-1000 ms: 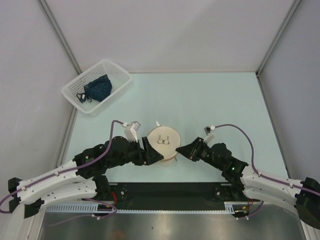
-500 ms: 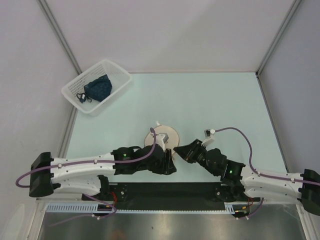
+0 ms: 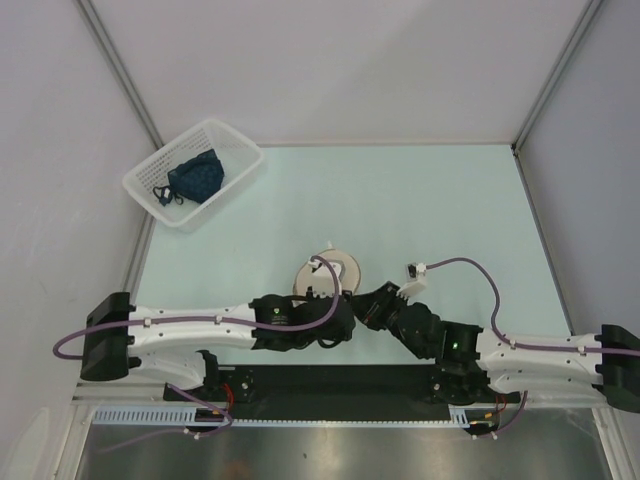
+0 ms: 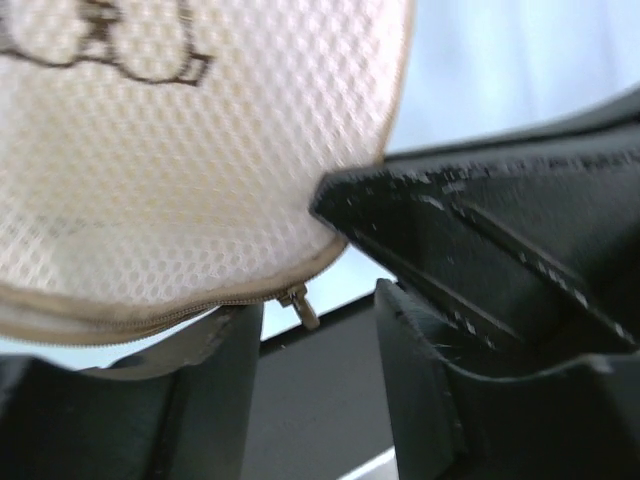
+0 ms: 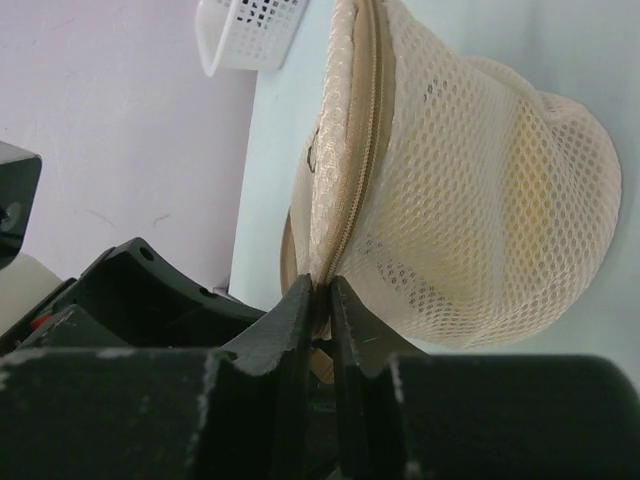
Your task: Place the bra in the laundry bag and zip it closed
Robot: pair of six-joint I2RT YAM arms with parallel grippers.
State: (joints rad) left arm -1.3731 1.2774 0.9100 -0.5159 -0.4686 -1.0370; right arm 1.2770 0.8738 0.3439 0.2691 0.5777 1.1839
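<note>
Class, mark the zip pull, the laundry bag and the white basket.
zip pull [image 4: 300,305], left wrist view, metal tab.
laundry bag [image 5: 480,220], right wrist view, mesh side wall.
white basket [image 3: 239,138], top view, far rim.

No readable text; only a dark bra drawing [image 4: 150,62] on the laundry bag [image 4: 200,180] lid.

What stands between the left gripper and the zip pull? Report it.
Nothing visible does. The zip pull hangs free in the gap of the open left gripper. The right gripper pinches the bag at its rim.
</note>
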